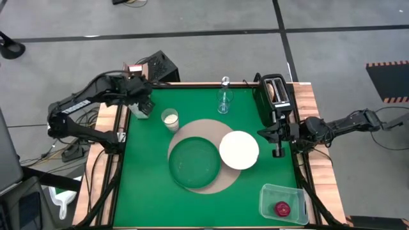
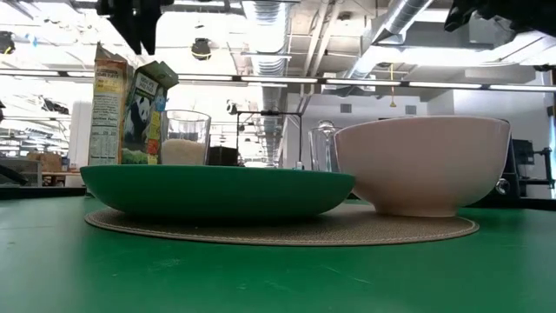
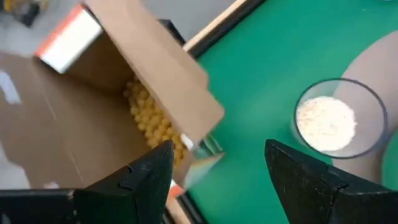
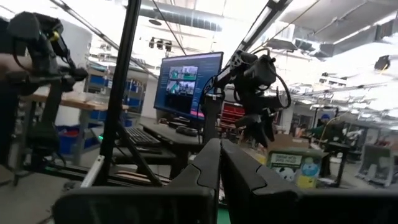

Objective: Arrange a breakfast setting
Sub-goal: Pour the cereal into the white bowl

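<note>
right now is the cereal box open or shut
Open. In the left wrist view the cereal box has its top flap raised, with yellow cereal showing inside; the left gripper hangs over it, fingers apart.

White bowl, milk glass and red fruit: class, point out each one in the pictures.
white bowl (image 1: 239,149), high view, centre of its inside.
milk glass (image 1: 170,118), high view, the milk surface.
red fruit (image 1: 282,208), high view, its top.

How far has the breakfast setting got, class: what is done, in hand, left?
Done: green plate and white bowl sit on the mat, milk glass beside it. In hand: the left gripper, open, hangs over the cereal box. Left: red fruit in its tub, toast in the toaster.
</note>
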